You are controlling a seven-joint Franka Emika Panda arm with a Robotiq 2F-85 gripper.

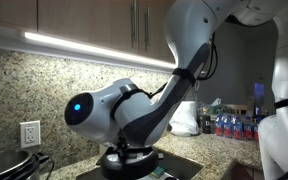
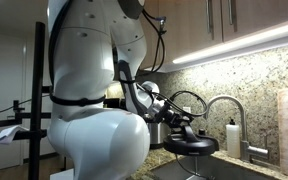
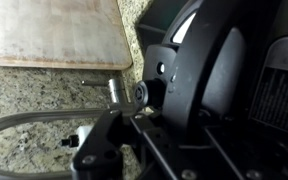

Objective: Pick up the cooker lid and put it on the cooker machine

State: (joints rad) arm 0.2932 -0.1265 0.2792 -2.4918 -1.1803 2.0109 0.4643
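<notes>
1. Wrist view was filled on its right by the black lid, close against the camera. The faucet and a board lay beyond it on the granite desk.
2. In an exterior view the pincer was closed at the centre of the lid. It seemed to be clamped on the small handle, but the fingers hid the handle, so the grip is a judgement.
3. The lid hung roughly level under the pincer, clear of the desk and near the faucet.
4. The cooker sat in a lower corner of an exterior view with black cords beside it, well apart from the lid. Little of it showed, and I could not tell whether its top was bare.
5. The lid looked stiff, smooth and fairly light, so it probably would not sag or strain the arm.
6. The centre handle was the right place to hold it, since the weight balanced there. A narrow handle could let the lid turn or tip in the grip.
7. Seating it would likely call for a level rim centred over the cooker. A tilted rim could catch and slide off.
</notes>
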